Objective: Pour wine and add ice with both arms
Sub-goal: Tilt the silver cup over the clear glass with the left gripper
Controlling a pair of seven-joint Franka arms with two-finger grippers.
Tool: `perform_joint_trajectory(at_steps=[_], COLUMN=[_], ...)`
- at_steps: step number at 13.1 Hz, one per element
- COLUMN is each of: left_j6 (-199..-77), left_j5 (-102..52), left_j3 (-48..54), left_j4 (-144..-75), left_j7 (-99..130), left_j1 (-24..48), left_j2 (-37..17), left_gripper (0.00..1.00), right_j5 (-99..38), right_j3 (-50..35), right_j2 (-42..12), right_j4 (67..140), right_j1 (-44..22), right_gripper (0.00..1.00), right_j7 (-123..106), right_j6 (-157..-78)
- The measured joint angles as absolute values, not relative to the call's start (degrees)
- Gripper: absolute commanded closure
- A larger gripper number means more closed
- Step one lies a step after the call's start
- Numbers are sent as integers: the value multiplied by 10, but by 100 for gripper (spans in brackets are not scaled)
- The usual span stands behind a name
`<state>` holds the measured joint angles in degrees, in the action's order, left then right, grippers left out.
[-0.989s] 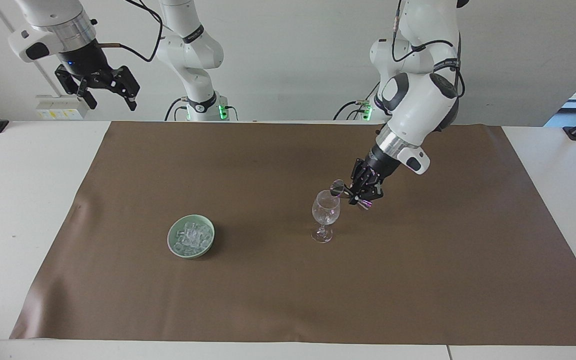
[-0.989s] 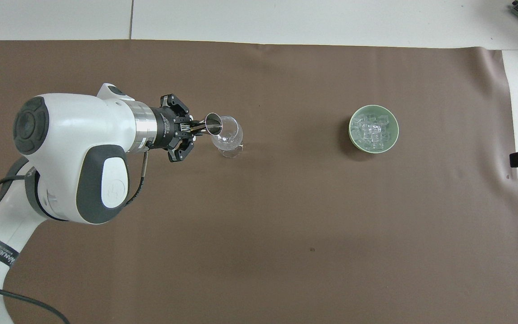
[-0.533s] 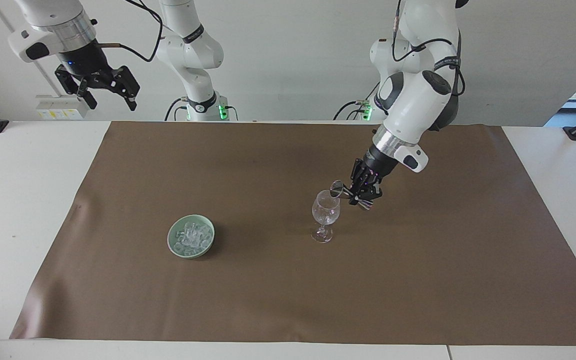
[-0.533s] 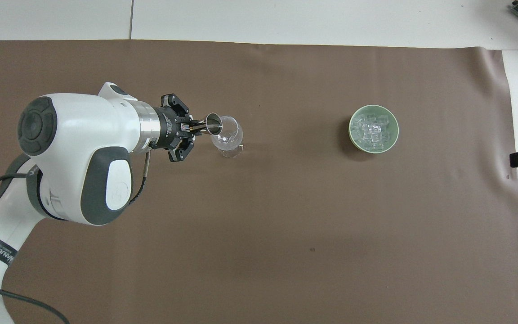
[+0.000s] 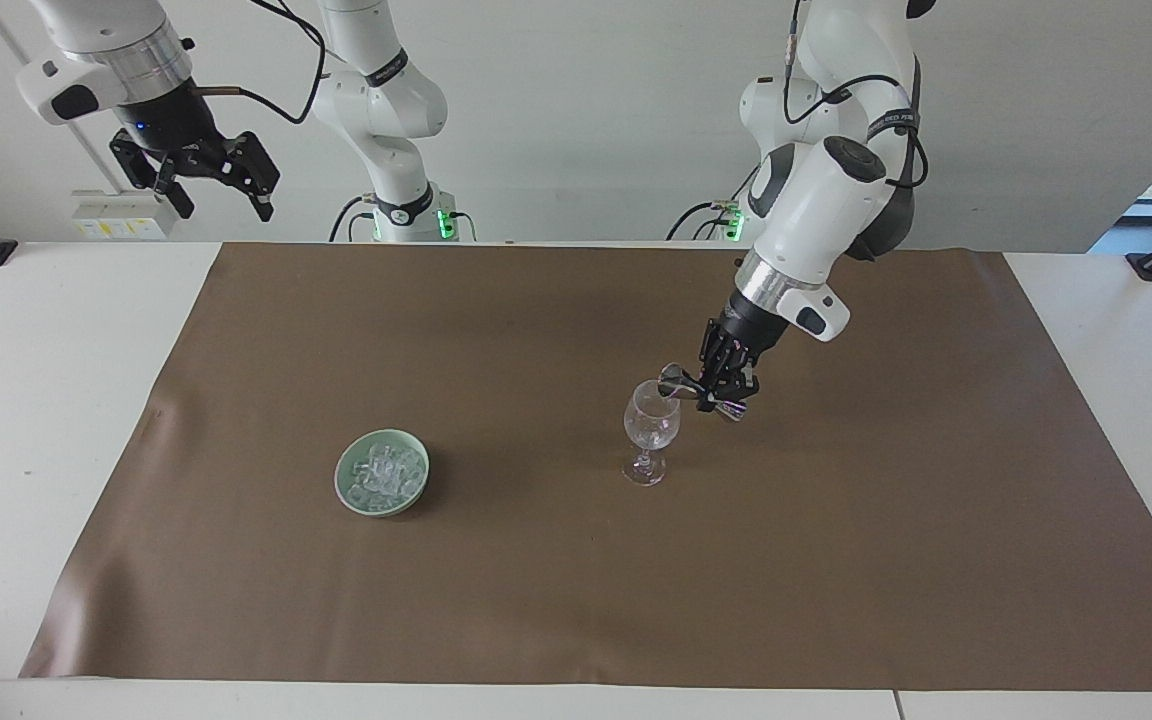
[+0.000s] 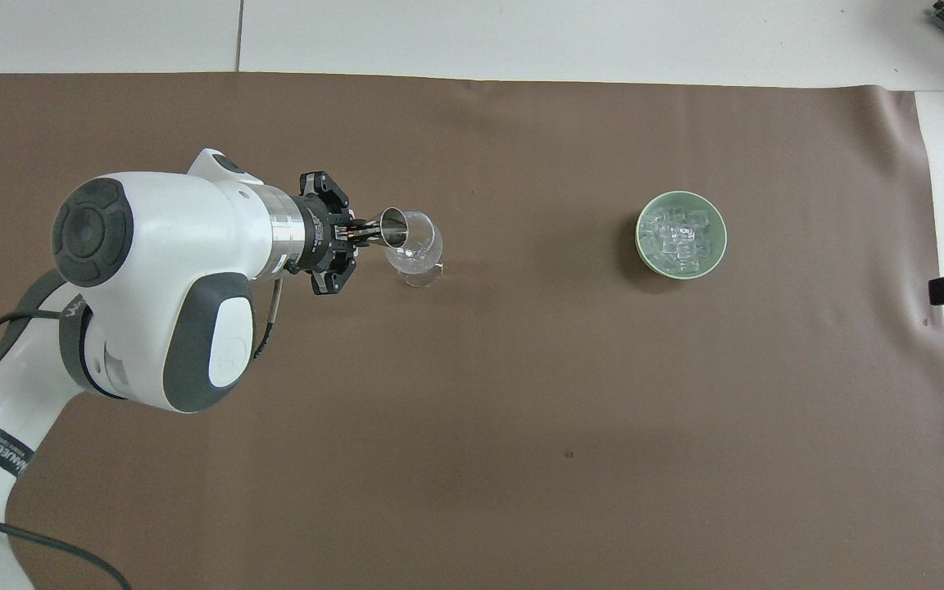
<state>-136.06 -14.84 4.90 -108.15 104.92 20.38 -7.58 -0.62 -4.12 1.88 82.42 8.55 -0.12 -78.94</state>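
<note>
left claw (image 5: pixel 714 392) clamps a tipped metal cup (image 5: pixel 674 378) over the glass (image 5: pixel 651 425), well apart from the ice (image 5: pixel 383 474).

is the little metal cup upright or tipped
Tipped: the metal cup, held by the left gripper, lies on its side, mouth at the wine glass rim.

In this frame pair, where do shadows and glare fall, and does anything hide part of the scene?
Facing view: soft, even light; the stemmed glass and green bowl cast faint shadows on the brown mat, and bright daylight shows at a window at the edge. Overhead view: the left arm hides a large patch of mat; the ice glints.
</note>
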Motion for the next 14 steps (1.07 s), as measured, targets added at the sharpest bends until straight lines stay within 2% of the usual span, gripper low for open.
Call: perform_joint_trajectory(at_steps=[14], left_j6=[-1361], left_j5=[-77], left_j3=[50], left_j4=[-1074], left_j7=[1066], left_j1=[211], left_j2=[-77], left_gripper=[100], right_j5=[-6], right_j3=[-41], right_j2=[19], right_j4=[824], right_j1=[86], right_gripper=[0], right_j7=[-1], right_j6=[-789])
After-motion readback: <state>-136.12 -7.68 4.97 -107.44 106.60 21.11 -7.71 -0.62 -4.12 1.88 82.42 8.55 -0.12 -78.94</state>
